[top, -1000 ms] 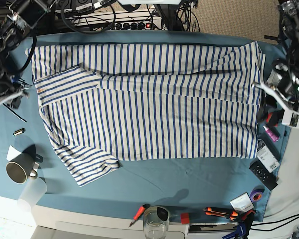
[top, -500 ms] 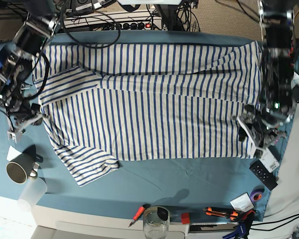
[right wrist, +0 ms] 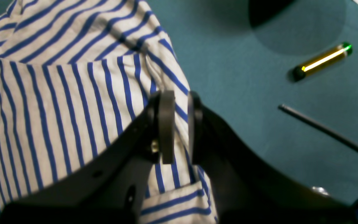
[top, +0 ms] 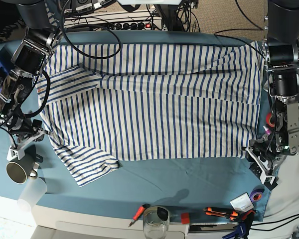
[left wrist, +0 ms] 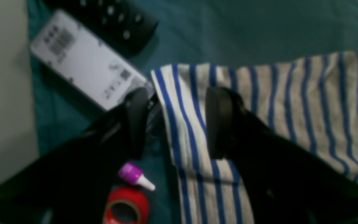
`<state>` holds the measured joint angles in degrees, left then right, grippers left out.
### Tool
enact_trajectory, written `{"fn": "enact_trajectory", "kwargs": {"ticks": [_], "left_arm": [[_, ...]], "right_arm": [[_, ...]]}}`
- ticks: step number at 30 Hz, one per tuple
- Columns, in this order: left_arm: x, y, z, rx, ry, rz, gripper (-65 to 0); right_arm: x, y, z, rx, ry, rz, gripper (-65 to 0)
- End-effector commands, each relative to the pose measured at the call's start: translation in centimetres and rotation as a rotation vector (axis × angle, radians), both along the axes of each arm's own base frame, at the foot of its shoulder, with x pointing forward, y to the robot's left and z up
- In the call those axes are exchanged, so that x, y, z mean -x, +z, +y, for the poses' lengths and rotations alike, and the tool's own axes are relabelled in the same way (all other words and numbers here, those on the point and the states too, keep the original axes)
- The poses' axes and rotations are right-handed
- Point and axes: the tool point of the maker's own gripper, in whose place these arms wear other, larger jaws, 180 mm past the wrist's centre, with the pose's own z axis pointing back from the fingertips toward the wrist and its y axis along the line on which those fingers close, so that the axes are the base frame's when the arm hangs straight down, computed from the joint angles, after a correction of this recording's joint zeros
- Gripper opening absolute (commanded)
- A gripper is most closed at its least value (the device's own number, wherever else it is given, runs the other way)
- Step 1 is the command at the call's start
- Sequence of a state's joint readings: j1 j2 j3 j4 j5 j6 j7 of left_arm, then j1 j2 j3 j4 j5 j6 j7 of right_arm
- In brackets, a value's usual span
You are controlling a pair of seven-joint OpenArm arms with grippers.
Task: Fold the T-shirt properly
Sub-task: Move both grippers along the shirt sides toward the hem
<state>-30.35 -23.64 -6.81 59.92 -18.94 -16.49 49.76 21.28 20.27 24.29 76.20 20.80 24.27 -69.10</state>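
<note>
T-shirt [top: 154, 99] fills most of the teal table cloth [top: 189, 179] on my screens, spread flat with its long axis running across the table from one arm to the other, the top already folded down in a band. I judge the coming move turns on the near long edge, which has an arm at each end. My left gripper [left wrist: 174, 123] sits at the hem corner, jaws partly open and straddling the striped edge: one finger rests on the cloth, the other is off it on the table side, so nothing is pinched yet and the shirt stretches away to one side of that gripper. My right gripper [right wrist: 179, 126] is at the opposite end, near the sleeve, jaws drawn nearly together above the striped cloth with nothing caught between them, the bulk of the shirt lying to one side and bare table cloth to the other. Just beside the left gripper lie smaller things: a white label card [left wrist: 82, 60], a remote [left wrist: 120, 21], red tape [left wrist: 126, 207] and a purple-capped tube [left wrist: 135, 175].
</note>
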Motion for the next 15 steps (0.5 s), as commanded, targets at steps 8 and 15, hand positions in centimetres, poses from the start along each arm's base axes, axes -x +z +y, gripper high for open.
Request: {"fn": "enact_trajectory", "kwargs": {"ticks": [8,15], "left_arm": [[-0.6,-0.7,-0.2,0.039,0.021,0.012,-34.1],[-0.6,-1.1,-1.8,0.063,0.005,0.022,-38.0]], "right_arm": [[-2.0,3.6,-1.6,0.07,-0.019,-0.124,-56.6],[-2.9,5.0,-2.5,0.117,-0.045,-0.146,-56.6]]}}
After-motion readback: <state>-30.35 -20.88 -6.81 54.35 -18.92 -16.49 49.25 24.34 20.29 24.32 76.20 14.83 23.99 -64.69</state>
